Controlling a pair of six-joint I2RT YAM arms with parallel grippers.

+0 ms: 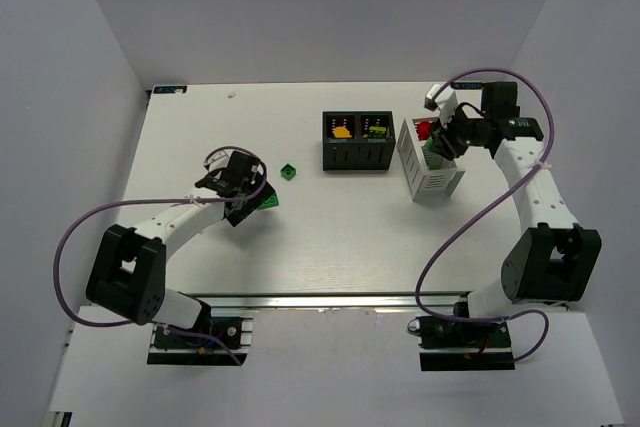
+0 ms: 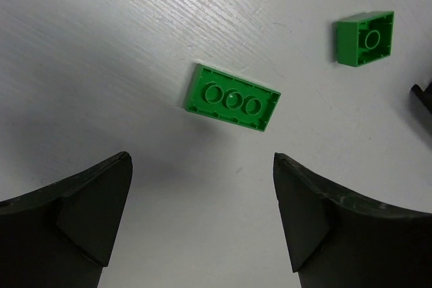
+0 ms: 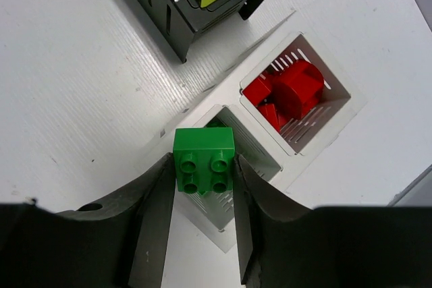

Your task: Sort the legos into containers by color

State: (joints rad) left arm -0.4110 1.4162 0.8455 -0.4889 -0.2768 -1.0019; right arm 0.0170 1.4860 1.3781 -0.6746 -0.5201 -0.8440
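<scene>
The sorting looks nearly done. The right claw (image 3: 204, 175) pinches a square green brick (image 3: 204, 158) directly above the white basket (image 3: 233, 99), over the compartment next to the one holding red bricks (image 3: 290, 92). The next move calls for spreading the fingers to drop it in. Well apart from the basket, the left claw (image 2: 202, 214) hangs spread above a long green brick (image 2: 232, 96) on the counter (image 2: 101, 45), with a smaller green brick (image 2: 365, 38) nearby. The held brick hides part of the compartment beneath it.
</scene>
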